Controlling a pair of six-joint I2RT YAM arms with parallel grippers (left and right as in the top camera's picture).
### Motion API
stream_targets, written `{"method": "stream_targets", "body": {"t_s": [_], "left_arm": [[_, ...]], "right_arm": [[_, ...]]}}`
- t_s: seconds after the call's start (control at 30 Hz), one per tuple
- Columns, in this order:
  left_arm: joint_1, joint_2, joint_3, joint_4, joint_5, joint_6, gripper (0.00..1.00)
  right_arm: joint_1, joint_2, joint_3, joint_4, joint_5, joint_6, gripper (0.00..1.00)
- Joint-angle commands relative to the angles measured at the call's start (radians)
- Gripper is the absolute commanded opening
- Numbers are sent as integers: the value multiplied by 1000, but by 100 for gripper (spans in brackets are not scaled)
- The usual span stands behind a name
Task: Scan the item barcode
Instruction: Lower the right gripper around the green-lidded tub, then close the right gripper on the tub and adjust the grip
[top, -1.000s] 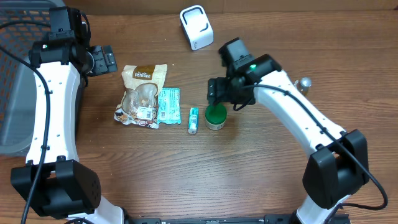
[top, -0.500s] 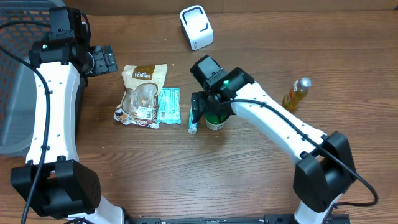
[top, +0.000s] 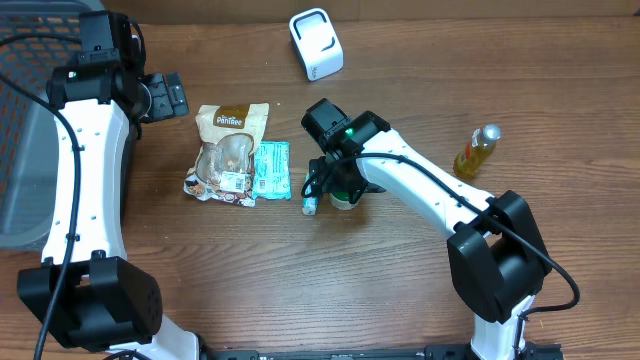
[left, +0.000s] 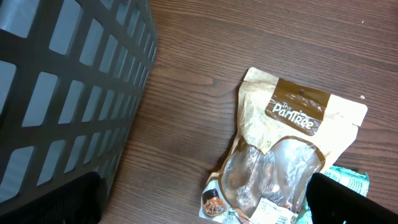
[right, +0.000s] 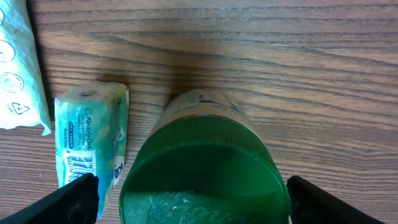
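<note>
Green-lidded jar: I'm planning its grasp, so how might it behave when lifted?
The green-lidded jar looks rigid, so it probably won't squash. Its round, smooth lid may slip or twist when gripped. Upright and squat, it seems unlikely to tip.

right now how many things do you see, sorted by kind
packets: 2, snack pouch, teal packet
boxes: 1, small teal box
jars: 1, green-lidded jar
bottles: 1, yellow bottle
scanners: 1, white scanner
baskets: 1, black basket
total: 7
</note>
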Motion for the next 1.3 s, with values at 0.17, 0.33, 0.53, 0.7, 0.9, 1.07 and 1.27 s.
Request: {"method": "stream_targets", "body": {"t_s": [0.17,0.33,0.53,0.7,0.9,1.07,1.27], "left_arm": [[8,-2,15,0,-13,4,100],[8,-2,15,0,-13,4,99],[8,-2,15,0,-13,4,100],[8,-2,15,0,-14,4,100],[8,-2,15,0,-13,4,99],[8,-2,15,0,-13,4,100],[8,-2,15,0,-13,4,100]], "right_arm": [[4,2,-4,-3,33,8,92],[4,2,-4,-6,57,8,83],[2,2,-4,-9,57,8,70],[2,2,-4,-9,58,8,68],[-23,2,-4,-11,65,14,68],[-76,2,-4,-29,64,19,68],[-116,2,-4,-42,49,19,68]]}}
